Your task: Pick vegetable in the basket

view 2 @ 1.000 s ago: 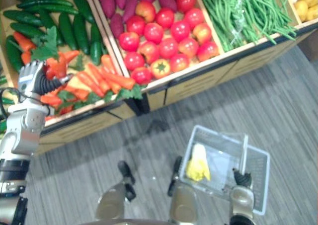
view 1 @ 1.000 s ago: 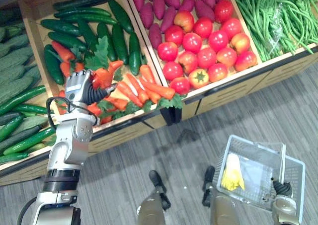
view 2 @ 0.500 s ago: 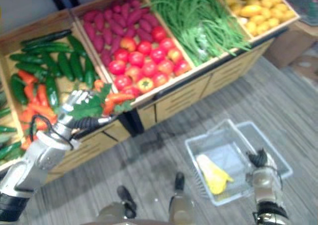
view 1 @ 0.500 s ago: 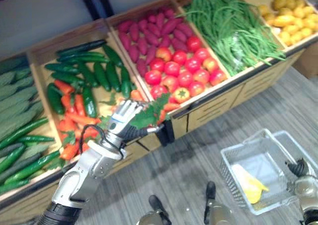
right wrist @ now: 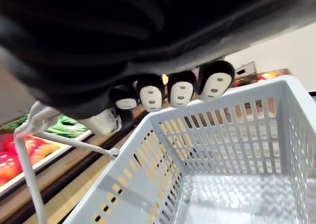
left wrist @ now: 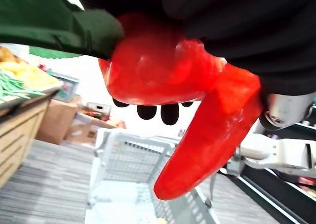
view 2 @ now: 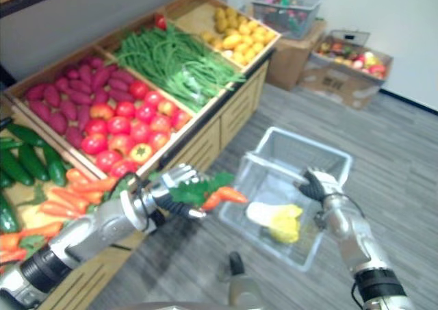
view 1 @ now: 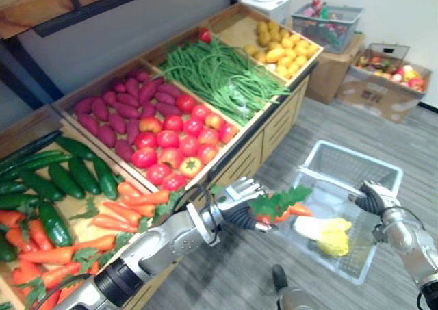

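- Since the drop must end in the basket [view 1: 356,161], its place governs the move. It sits low at the robot's right front, mouth up, well apart from the bins [view 1: 171,118].
- Left hand [view 1: 238,199]: it reaches across from the left, with fingers curled round the carrots [view 1: 295,209] at their leafy ends.
- Right hand [view 1: 373,198]: its fingers are curled round the handle [view 1: 335,185] near the basket's right side. It steadies the basket and carries no vegetable.
- Cabbage [view 1: 327,231]: it lies inside the basket, toward the end nearest the robot.
- Carrots: the long axis runs from the left hand toward the basket, tips leading.
  - The tips appear level with the basket's left rim, and the leaves overlap that rim in the eye views.
  - Height above the rim cannot be told.
  - Judged from this, a short carry further right comes first. The fingers should open only once the tips are past the rim, short of the cabbage.
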Motion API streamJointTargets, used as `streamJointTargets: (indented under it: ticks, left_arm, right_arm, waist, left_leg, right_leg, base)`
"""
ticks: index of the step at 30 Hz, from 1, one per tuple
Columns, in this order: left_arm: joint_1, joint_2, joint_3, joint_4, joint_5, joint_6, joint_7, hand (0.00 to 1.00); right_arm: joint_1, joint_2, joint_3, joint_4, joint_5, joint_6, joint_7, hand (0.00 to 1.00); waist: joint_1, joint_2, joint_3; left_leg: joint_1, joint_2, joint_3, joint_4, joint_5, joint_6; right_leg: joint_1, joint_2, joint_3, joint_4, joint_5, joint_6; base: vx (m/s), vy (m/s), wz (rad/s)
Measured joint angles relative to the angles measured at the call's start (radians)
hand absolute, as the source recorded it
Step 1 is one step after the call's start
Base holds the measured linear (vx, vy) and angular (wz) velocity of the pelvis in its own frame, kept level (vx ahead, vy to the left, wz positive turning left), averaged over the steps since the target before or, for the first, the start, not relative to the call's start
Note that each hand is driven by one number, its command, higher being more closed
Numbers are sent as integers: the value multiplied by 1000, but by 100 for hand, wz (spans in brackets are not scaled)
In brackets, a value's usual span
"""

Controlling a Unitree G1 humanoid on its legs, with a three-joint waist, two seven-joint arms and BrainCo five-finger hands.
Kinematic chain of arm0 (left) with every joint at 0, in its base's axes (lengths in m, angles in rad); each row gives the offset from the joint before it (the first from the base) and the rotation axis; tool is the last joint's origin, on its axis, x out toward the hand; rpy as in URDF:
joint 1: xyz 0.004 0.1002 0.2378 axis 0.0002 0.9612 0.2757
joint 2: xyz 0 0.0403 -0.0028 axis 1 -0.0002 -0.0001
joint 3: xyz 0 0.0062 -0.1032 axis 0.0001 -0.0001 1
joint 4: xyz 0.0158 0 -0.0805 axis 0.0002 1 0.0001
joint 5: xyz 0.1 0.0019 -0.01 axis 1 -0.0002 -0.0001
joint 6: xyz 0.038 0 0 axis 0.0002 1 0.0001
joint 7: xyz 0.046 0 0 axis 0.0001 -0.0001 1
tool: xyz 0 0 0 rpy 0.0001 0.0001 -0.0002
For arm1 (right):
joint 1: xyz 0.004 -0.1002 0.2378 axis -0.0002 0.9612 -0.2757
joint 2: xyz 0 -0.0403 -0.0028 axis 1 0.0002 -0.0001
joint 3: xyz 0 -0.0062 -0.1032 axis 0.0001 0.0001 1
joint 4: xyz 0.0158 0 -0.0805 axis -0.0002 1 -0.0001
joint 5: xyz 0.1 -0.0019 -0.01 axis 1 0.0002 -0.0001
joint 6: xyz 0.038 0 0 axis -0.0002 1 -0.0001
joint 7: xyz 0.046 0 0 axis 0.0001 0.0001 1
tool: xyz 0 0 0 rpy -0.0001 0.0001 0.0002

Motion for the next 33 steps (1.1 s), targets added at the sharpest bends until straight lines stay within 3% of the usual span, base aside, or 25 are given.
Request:
streamJointTargets:
  ticks: [10, 19, 25, 26, 33]
  left_arm:
    - [-78, -131, -155, 168, -11, -2, -34, 100]
    - [-93, -288, -156, 454, 80, 7, -32, 100]
    - [-106, -390, -110, 634, 166, 63, -12, 100]
    - [-112, -400, -107, 647, 167, 69, -9, 0]
    - [-127, -484, -78, 755, 220, 104, 7, 0]
  right_arm:
    - [12, -54, 137, -225, 88, -57, 59, 100]
    - [-7, -91, 206, -351, 177, -63, 130, 100]
    - [-37, -90, 227, -392, 247, -62, 163, 100]
    - [-39, -91, 227, -392, 247, -62, 164, 100]
    - [-52, -90, 236, -399, 281, -60, 181, 100]
  waist:
    - [-31, 16, -40]
    - [-68, 14, -65]
    - [-77, 16, -76]
    - [-77, 16, -76]
    - [-78, 15, -76]
  left_leg:
    - [22, 34, 73, 82, -50, -13]
    - [36, 54, 109, 117, -67, -17]
    - [37, 54, 130, 119, -67, -17]
    - [37, 54, 130, 119, -67, -17]
    - [52, 49, 151, 114, -67, -17]
  right_leg:
    - [-21, 23, 57, 20, 0, 0]
    - [-37, 42, 82, 37, 0, 0]
    - [-55, 51, 101, 43, 3, -5]
    - [-55, 51, 102, 43, 3, -5]
    - [-56, 57, 119, 43, 5, -6]
  base:
    - [-55, 9, -20]
    - [-50, 7, -12]
    - [-25, 7, -10]
    - [-26, 14, -4]
    - [-31, 14, -8]
